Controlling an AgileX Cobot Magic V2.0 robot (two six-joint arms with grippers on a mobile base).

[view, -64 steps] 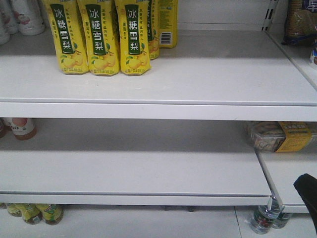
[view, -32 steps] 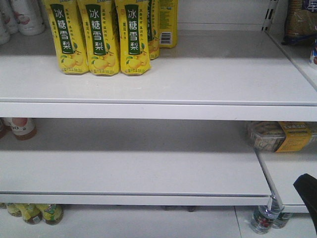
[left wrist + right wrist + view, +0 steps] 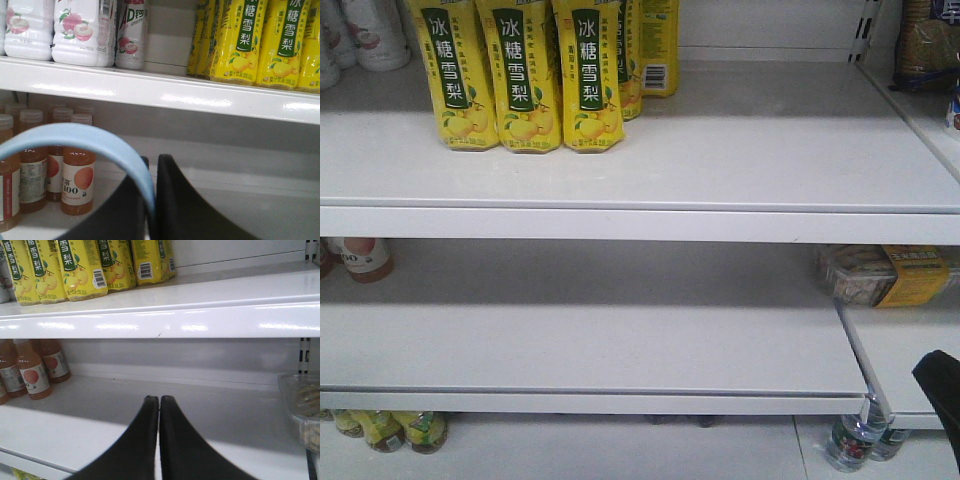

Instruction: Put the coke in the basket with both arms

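Notably, only the flat pale blue handle (image 3: 85, 145) of the light blue plastic shopping basket is showing, clamped in the black left gripper (image 3: 151, 200). The black right gripper (image 3: 159, 405) is sitting closed, empty, before the white middle shelf (image 3: 200, 420). No red metal bottle is showing.

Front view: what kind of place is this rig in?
Most likely a shop or a mock supermarket aisle. White retail shelves carry rows of identical yellow pear-drink bottles, orange drink bottles and white peach-drink bottles, and the left tool is shut on a pale blue basket handle.
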